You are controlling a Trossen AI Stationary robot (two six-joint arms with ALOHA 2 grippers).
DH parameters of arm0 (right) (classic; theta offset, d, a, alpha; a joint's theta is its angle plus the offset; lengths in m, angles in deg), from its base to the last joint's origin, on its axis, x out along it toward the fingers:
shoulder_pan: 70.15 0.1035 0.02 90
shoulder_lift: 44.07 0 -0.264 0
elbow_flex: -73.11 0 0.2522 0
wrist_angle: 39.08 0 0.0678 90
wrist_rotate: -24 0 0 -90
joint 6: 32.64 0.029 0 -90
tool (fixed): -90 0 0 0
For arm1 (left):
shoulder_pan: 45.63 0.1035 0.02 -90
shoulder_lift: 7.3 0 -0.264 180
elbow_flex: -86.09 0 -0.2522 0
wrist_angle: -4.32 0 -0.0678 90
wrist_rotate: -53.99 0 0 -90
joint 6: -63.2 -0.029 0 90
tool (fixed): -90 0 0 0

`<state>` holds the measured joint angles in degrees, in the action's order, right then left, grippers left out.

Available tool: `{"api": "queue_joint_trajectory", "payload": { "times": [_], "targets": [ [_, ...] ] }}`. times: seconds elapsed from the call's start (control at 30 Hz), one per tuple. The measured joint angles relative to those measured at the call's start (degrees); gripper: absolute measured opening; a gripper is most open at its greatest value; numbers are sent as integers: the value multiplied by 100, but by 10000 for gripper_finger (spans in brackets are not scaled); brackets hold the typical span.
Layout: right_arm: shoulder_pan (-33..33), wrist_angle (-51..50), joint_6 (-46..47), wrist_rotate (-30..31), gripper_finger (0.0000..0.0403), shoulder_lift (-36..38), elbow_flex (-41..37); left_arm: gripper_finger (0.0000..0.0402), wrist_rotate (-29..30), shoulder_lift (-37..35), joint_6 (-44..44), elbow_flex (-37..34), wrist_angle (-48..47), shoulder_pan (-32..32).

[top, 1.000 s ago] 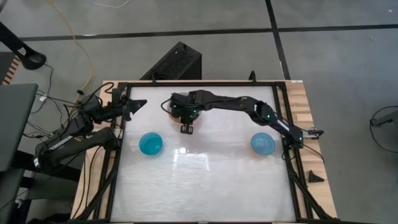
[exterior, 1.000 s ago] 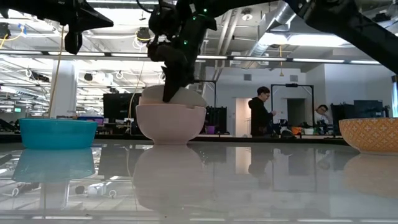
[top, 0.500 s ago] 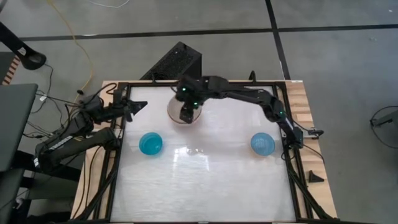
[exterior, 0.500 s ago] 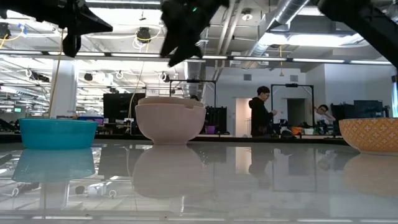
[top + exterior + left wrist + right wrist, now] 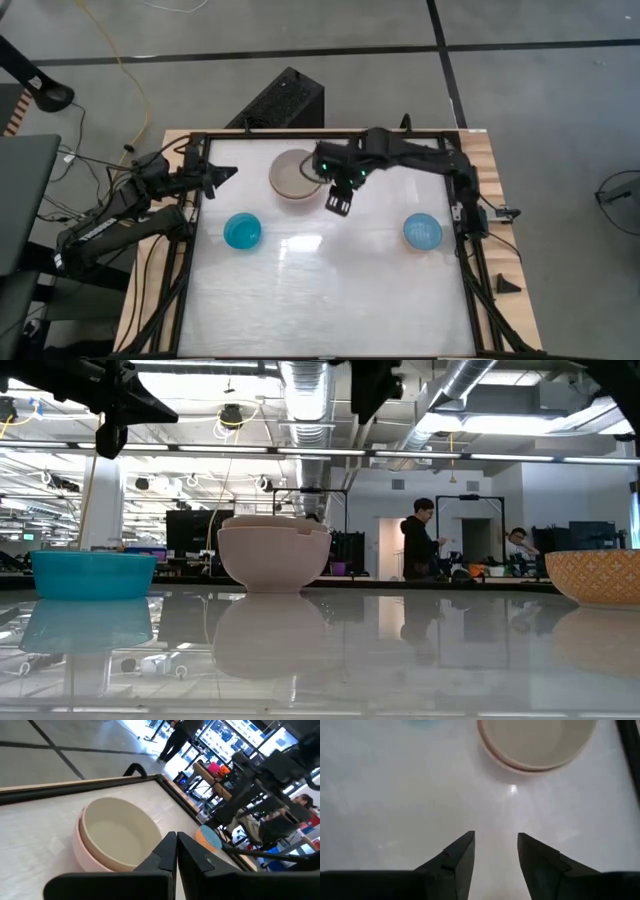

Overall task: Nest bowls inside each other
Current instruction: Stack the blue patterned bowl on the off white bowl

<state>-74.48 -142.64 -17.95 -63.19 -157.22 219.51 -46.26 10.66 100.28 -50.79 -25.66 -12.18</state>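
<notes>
A grey-beige bowl (image 5: 293, 172) sits nested inside a pale pink bowl (image 5: 274, 558) at the table's far middle; the stack also shows in the left wrist view (image 5: 116, 834) and the right wrist view (image 5: 536, 740). One blue bowl (image 5: 242, 231) stands to the left. Another bowl (image 5: 422, 232), blue inside and orange outside (image 5: 597, 576), stands to the right. My right gripper (image 5: 338, 200) hovers open, high above the table, just right of the stack and pointing down (image 5: 495, 851). My left gripper (image 5: 222, 172) is shut at the table's far left edge, pointing level toward the stack (image 5: 176, 851).
A black frame (image 5: 455, 190) runs around the white table top. Cables and a black box (image 5: 285, 100) lie beyond the far left edge. Bare table spreads across the near half (image 5: 330, 300). People stand in the room behind (image 5: 417, 538).
My right gripper has let go of the grey-beige bowl, which has settled level into the pink bowl. The gripper has then risen out of the stack and moved a little to the right, just beside the bowls.
</notes>
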Motion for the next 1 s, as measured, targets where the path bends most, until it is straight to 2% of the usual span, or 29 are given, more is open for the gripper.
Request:
{"api": "queue_joint_trajectory", "payload": {
  "times": [0.17,0.37,0.47,0.57,0.7,0.87,1.0],
  "targets": [
    [628,5,877,65,176,614,-914,0,-270,2,0,0,-167,0],
    [1569,1008,2590,777,176,1932,-3273,0,-783,4,7,2,-345,-2],
    [2040,2006,3528,1063,176,2896,-4662,0,-821,2,-24,2,-425,-2],
    [2400,3464,4432,1537,176,3861,-6099,0,-794,4,-94,2,-420,-2],
    [2643,5041,4889,1998,175,4983,-7741,0,-732,4,-95,2,-392,-1],
    [2603,5224,5560,1985,175,5721,-9048,0,-773,44,66,2,-379,-2],
    [2614,4992,5852,1856,175,6090,-9420,0,-891,42,255,2,-364,-2]
  ]
}}
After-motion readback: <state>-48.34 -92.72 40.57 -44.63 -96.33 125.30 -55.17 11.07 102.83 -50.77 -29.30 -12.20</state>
